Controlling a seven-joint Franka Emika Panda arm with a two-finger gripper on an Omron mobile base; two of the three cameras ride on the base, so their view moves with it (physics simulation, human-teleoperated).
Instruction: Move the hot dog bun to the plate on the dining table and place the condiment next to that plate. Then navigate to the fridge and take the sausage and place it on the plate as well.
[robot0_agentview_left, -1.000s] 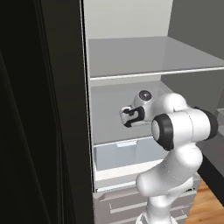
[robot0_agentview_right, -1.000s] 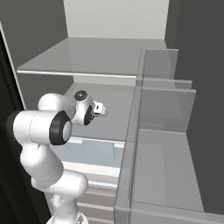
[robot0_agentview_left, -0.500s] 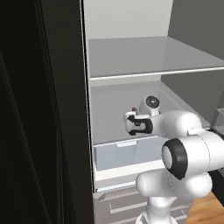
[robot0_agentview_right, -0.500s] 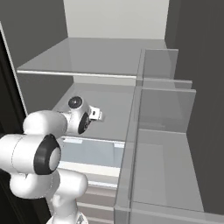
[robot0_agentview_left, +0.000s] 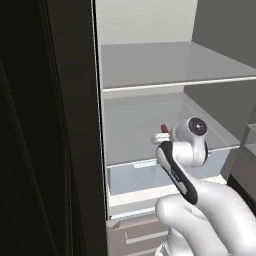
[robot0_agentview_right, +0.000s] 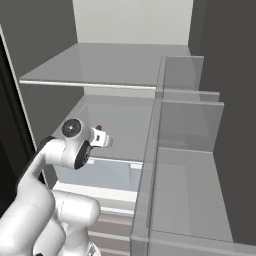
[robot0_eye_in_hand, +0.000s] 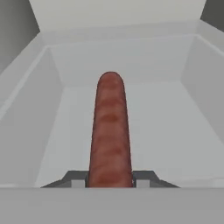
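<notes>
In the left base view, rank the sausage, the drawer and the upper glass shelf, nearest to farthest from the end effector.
1. Sausage, clamped in the end effector.
2. Drawer, just below.
3. Upper glass shelf, well above.

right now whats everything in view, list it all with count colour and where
sausage: one, dark red, between the fingertips, pointing into the fridge
fridge: one, black outside, pale grey inside, open in front of the robot
glass shelf: one, clear grey, across the upper part of the fridge
drawer: one, pale blue-grey, below the sausage
door bins: about three seen, clear grey, on the right in the right base view
gripper: one, dark fingertips, shut on the sausage
arm: one, white, reaching in from below
</notes>
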